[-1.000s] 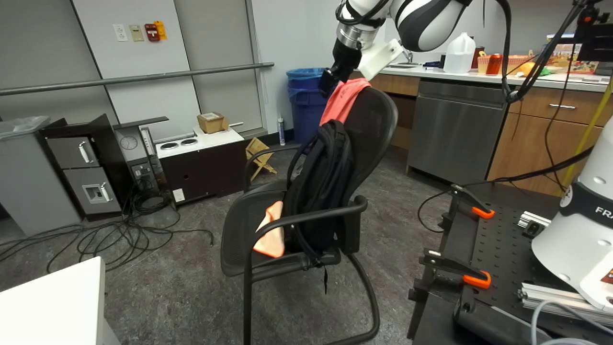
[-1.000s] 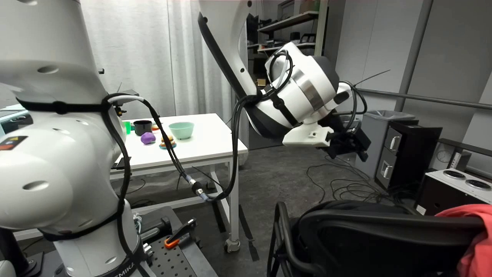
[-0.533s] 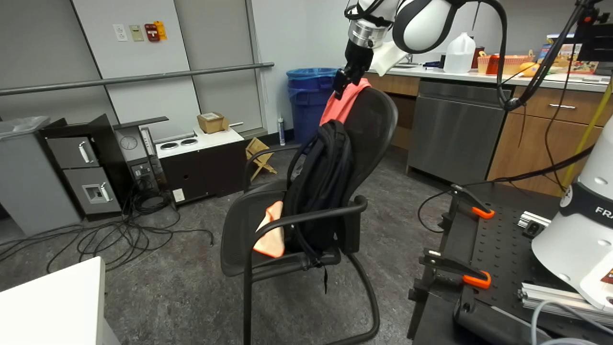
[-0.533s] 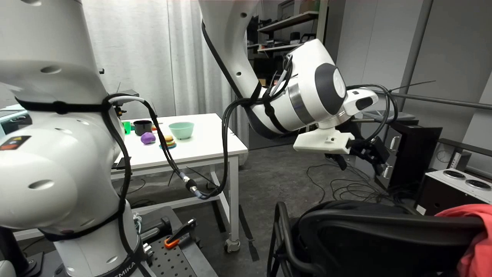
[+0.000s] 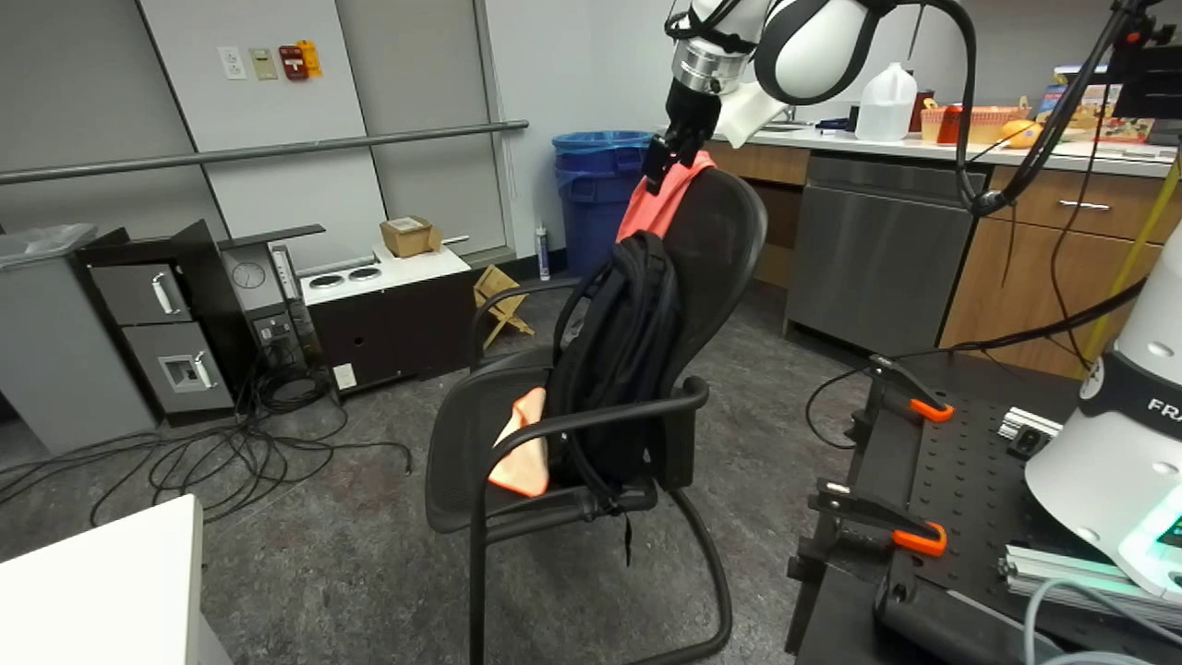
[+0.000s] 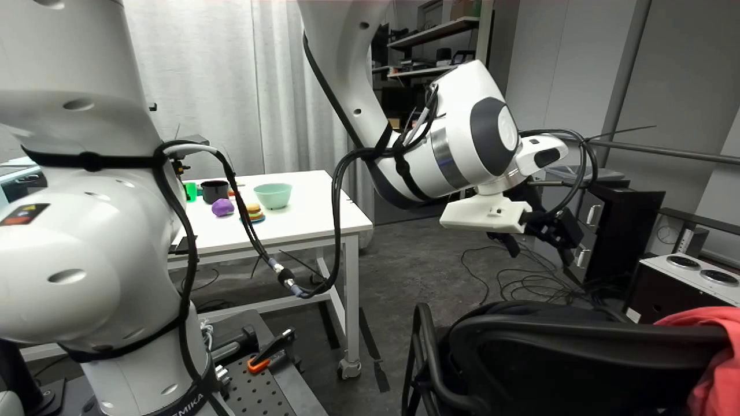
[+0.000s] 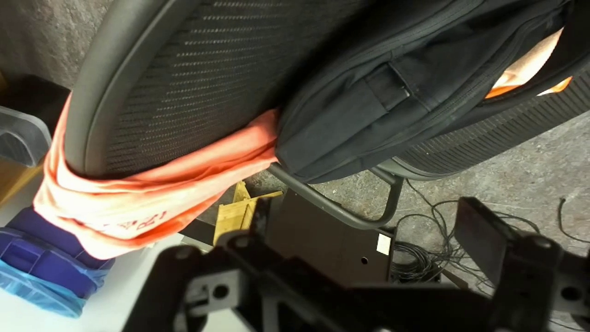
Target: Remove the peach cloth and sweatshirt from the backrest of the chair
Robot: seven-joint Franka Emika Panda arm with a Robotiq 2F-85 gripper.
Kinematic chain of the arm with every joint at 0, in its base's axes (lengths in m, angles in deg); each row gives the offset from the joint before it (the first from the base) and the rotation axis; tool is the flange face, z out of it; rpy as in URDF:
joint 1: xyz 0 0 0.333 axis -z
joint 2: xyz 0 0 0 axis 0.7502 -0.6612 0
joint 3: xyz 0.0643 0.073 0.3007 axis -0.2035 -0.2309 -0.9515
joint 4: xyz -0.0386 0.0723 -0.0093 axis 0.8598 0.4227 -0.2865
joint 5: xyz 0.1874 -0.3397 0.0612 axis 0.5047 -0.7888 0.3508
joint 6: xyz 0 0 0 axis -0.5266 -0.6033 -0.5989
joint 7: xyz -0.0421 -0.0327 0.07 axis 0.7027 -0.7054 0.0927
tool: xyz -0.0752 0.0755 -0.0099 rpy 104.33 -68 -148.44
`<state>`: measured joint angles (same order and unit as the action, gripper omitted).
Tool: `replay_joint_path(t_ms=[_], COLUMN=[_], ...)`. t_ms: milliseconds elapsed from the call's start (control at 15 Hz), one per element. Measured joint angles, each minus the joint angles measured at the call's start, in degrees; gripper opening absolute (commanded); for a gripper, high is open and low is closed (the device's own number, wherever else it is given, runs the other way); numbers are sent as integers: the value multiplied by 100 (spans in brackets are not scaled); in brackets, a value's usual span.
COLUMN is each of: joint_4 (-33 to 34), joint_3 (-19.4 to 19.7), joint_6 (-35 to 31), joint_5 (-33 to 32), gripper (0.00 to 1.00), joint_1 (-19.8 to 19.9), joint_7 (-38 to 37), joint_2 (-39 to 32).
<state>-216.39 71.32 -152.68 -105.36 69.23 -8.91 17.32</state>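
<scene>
"Where does the peach cloth (image 7: 138,198) hang?"
"Over an upper corner of the chair backrest (image 5: 713,245), well apart from the corner of the white desk (image 5: 88,591)."
"And the fingers (image 7: 481,237)?"
"Spread wide apart, holding nothing."

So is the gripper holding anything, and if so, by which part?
Nothing is held: the gripper stands open, and the coral cloth hangs over the backrest, not between the fingers.
</scene>
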Motion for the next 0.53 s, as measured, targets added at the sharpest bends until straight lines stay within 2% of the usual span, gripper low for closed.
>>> replay_joint_path(t_ms=[200,533], joint_4=[170,1089], joint_3=[1,43], joint_6=[-2,84], joint_5=[-173,-730], gripper=[100,100], joint_1=[3,19], joint_7=[-210,-918], joint_2=[-11,-237])
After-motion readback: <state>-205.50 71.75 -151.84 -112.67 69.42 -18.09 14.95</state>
